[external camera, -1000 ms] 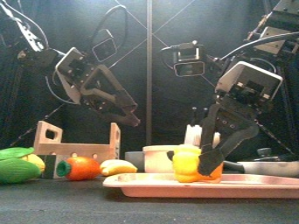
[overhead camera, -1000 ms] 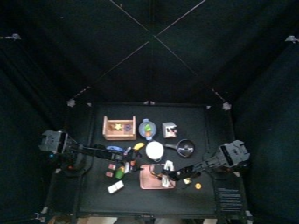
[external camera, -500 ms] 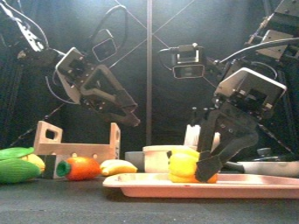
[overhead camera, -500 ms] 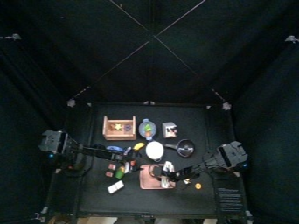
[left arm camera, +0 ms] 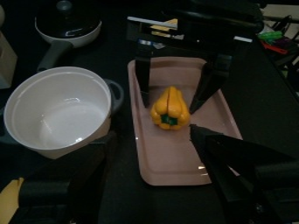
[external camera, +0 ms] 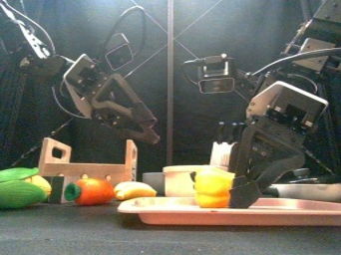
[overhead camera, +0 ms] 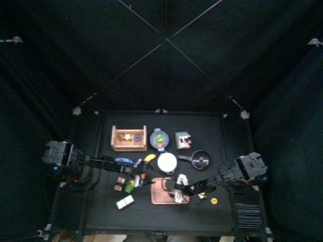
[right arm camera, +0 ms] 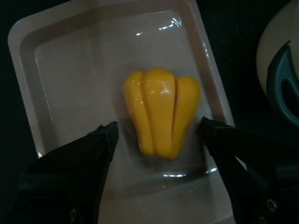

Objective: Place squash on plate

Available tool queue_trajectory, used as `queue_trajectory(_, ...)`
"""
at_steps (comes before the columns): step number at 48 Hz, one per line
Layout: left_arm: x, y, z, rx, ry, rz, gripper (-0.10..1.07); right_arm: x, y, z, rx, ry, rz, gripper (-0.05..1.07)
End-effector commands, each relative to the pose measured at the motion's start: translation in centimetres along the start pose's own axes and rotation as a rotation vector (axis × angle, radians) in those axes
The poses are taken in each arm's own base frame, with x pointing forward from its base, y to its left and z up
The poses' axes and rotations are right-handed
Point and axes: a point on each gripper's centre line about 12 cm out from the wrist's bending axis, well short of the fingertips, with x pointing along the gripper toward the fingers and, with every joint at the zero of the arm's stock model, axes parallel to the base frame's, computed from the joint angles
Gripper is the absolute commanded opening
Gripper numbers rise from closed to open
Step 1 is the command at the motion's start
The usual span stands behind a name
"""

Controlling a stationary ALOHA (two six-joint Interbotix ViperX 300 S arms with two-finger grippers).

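Jaws of the right gripper (right arm camera: 162, 140) stand spread, one on each side of the squash (right arm camera: 163, 112), with a gap visible on both flanks; we read this as not pinching. Largest first: we note the plate (left arm camera: 222, 114), pinkish-brown with rounded corners, lying at the table's front; the white bowl (left arm camera: 59, 109) sits just beside it; the squash, yellow and ribbed, rests on the plate's floor (external camera: 213, 187), near its middle. Key relation: the squash lies directly between the right jaws, its long axis running roughly parallel to them, toward the wrist; the right arm is plainly the nearer one. The left gripper (external camera: 150, 133) hangs raised above the crate side, well apart from the plate; its jaws look apart. We judge placement done; what remains is a straight lift clear, without brushing the squash.
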Motion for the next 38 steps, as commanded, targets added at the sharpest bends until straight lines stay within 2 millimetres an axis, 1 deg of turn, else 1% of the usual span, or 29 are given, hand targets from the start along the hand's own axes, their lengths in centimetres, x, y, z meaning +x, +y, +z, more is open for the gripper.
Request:
queue_trajectory(1,0.0,0.1,0.7,-0.002,-0.020,0.002,1.00,-1.3,0.2,1.3,0.003,-0.045,0.017,1.03)
queue_trajectory(6,0.0,0.1,0.7,-0.002,-0.020,0.002,1.00,-1.4,0.1,1.4,0.000,-0.050,0.016,1.03)
queue_trajectory(12,0.0,0.1,0.6,-0.002,-0.019,0.002,1.00,-2.0,0.0,1.7,0.006,-0.066,0.017,1.03)
queue_trajectory(16,0.0,0.1,0.7,0.000,-0.022,0.002,1.00,-2.9,-0.1,2.1,0.014,-0.086,0.026,1.03)
queue_trajectory(29,-0.1,0.1,0.8,-0.001,-0.026,0.002,1.00,-5.4,-0.9,2.4,0.039,-0.128,0.038,1.03)
queue_trajectory(38,-0.1,0.2,1.4,-0.018,-0.047,0.009,1.00,-7.8,-1.6,3.1,0.054,-0.187,0.058,1.03)
